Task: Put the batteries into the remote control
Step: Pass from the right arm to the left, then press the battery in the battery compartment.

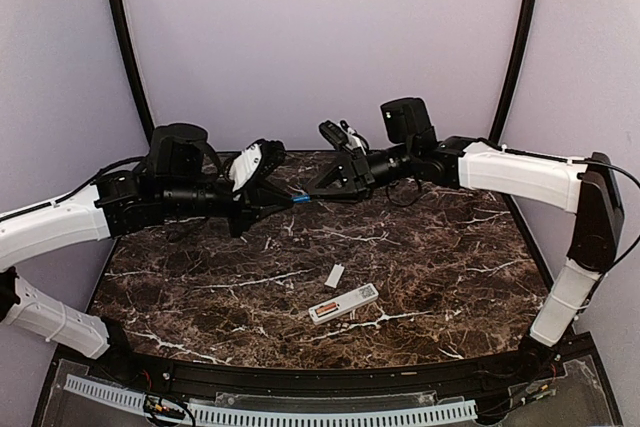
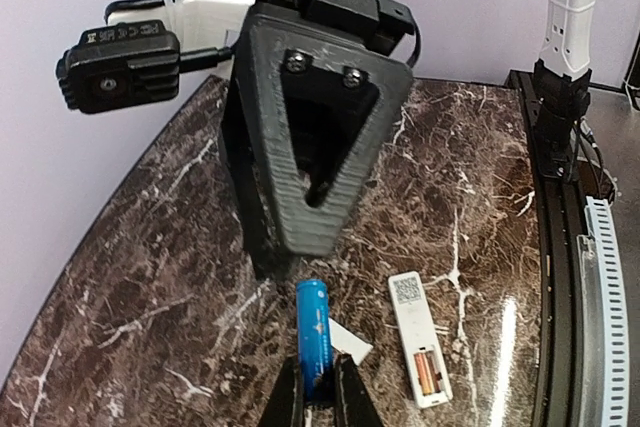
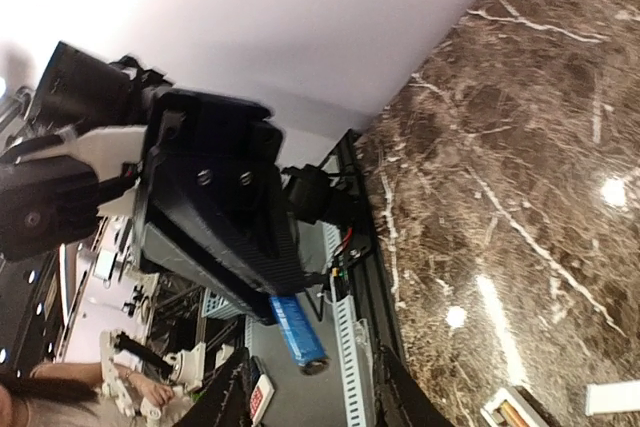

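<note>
Above the far half of the dark marble-patterned tabletop [image 1: 200,287], the two arms meet mid-air around the slim blue cylindrical battery [image 1: 300,198]. The left gripper [image 2: 318,399] is clenched on one end of that battery, as its own wrist view shows. The right gripper [image 3: 310,387] stands with its jaws parted; in its wrist view the battery's other end lies between the fingertips, and no contact is visible.

The slim white rectangular plastic remote control [image 1: 344,304] lies on the tabletop well below the arms, back face up, with its compartment open. The orange cylindrical battery [image 2: 427,371] already sits in one bay. The small flat white cover piece [image 1: 334,275] lies just beside the remote control.

Hazards, by judgement:
- The grip covers only a short length of a smooth cylinder. A nudge from the parted right jaws as they draw clear could pivot or free the battery, which would then drop and roll.
- A tilted battery may jam against the bay wall.
- Polarity cannot be read here; reversed insertion is possible.
- The unheld remote control may slide under insertion force.
</note>
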